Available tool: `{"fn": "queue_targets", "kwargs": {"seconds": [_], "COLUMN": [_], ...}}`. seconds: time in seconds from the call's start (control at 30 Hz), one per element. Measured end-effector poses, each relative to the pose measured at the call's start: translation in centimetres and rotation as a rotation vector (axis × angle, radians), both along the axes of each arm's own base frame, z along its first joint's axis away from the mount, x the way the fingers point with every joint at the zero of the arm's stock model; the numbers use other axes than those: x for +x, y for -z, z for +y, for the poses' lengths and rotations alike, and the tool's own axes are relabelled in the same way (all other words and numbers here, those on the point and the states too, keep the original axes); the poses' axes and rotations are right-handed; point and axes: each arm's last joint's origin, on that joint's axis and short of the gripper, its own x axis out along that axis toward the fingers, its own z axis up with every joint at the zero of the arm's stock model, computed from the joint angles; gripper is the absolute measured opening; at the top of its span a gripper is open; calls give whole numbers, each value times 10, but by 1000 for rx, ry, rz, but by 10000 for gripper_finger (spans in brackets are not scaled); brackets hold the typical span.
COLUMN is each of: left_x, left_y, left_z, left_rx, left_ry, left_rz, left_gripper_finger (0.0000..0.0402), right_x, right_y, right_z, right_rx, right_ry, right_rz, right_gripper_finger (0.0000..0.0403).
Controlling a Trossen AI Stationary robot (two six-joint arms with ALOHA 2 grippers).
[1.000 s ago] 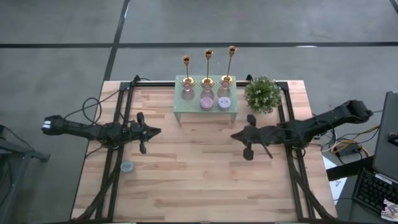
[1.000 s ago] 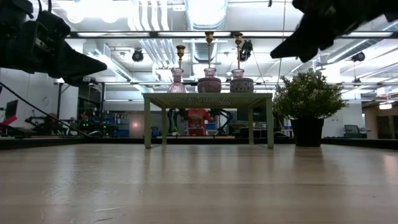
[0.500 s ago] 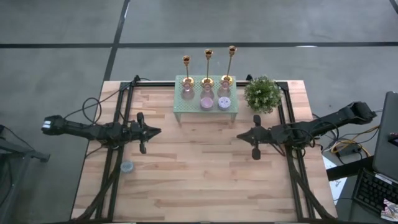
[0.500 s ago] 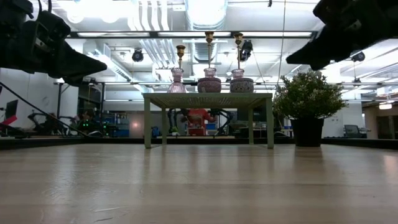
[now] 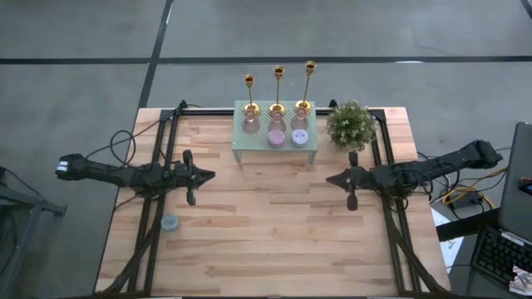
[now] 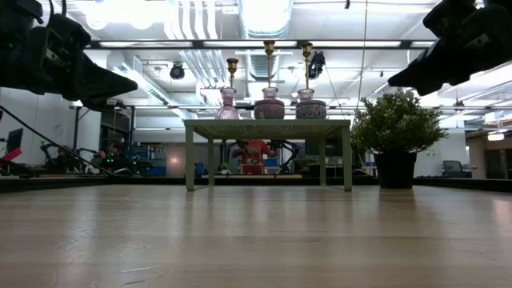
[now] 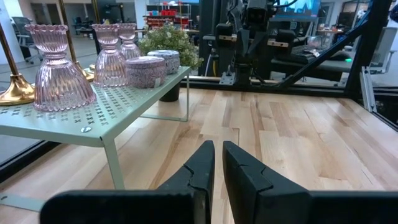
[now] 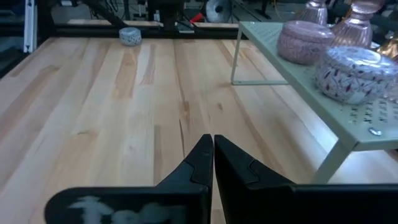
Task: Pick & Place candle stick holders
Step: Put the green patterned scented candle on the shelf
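Observation:
Three gold candle stick holders (image 5: pixel 249 93) (image 5: pixel 278 90) (image 5: pixel 308 83) stand upright on their round bases along the far edge of a small green perforated shelf (image 5: pixel 275 137). They also show in the low view (image 6: pixel 270 60). One base shows in the left wrist view (image 7: pixel 13 92). My left gripper (image 5: pixel 208 175) hovers shut over the table, left of the shelf. My right gripper (image 5: pixel 330 179) hovers shut over the table, near the shelf's right front. Both are empty and both point toward the table's middle.
Pink glass vases (image 7: pixel 61 74) and round patterned tins (image 8: pixel 354 65) stand on the shelf in front of the candlesticks. A potted plant (image 5: pixel 350 124) stands right of the shelf. A small blue tin (image 5: pixel 169 223) lies at the near left. Bare wood lies between the arms.
My right gripper has drawn back toward the table's right edge, away from the shelf, staying shut and empty. My left arm and the candlesticks have kept still.

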Motion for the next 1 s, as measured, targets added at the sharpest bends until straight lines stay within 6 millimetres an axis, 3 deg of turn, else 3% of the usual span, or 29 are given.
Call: {"fn": "queue_targets", "kwargs": {"seconds": [0.27, 0.67, 1.0], "left_x": [0, 0, 0], "left_y": [0, 0, 0], "left_z": [0, 0, 0], "left_rx": [0, 0, 0], "left_ry": [0, 0, 0], "left_rz": [1, 0, 0], "left_gripper_finger": [37, 37, 37], "right_x": [-9, -15, -17], "right_y": [1, 28, 34], "right_z": [-2, -6, -7], "right_rx": [2, -16, -7], "right_ry": [2, 63, 116], "right_rz": [-20, 30, 37], "right_gripper_finger": [8, 8, 8]}}
